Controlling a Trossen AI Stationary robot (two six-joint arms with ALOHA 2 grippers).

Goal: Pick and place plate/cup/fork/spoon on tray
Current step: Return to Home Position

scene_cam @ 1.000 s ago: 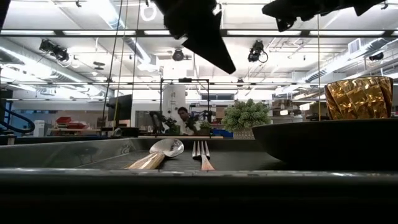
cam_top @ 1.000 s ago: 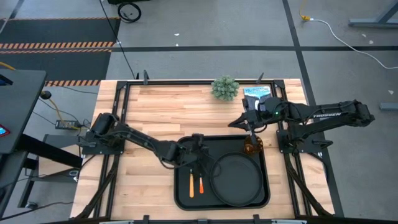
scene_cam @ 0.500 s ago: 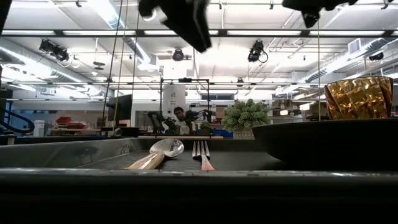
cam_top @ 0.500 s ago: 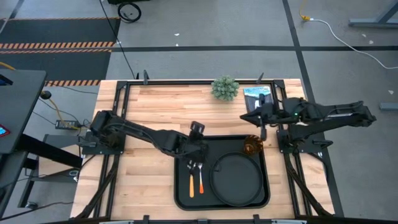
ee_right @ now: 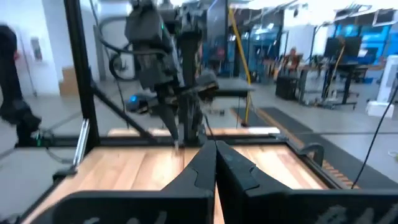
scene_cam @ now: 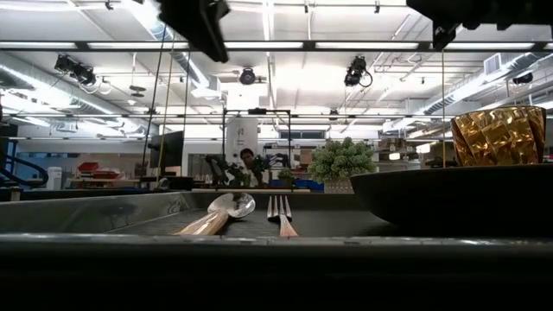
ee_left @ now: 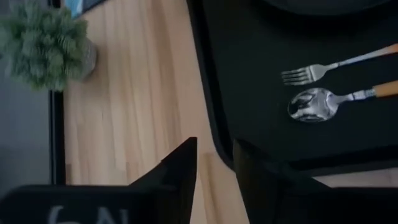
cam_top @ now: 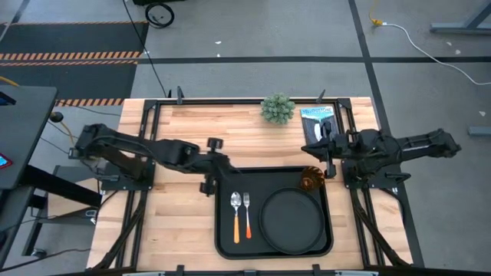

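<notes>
The black tray (cam_top: 253, 180) lies at the table's near middle. On it rest the round black plate (cam_top: 291, 222), the amber cup (cam_top: 311, 180) upright at its far right corner, and side by side the spoon (cam_top: 235, 218) and the fork (cam_top: 247, 217), handles toward the near edge. My left gripper (ee_left: 214, 146) hangs open and tilted down above the tray's far left corner (cam_top: 222, 170), holding nothing. My right gripper (ee_right: 216, 149) is shut and empty, level, above the table's right side (cam_top: 318, 142), beyond the cup.
A small potted plant (cam_top: 278, 109) and a blue packet (cam_top: 316, 115) stand at the table's far edge. Bare wood lies left of the tray and between tray and plant. A person (scene_cam: 255, 162) shows far off in the room behind.
My left gripper has risen from just above the spoon and fork and drawn back toward the table's left edge, past the tray's far left corner. My right gripper has pulled back from above the cup toward the right edge. Everything on the tray has stayed put.
</notes>
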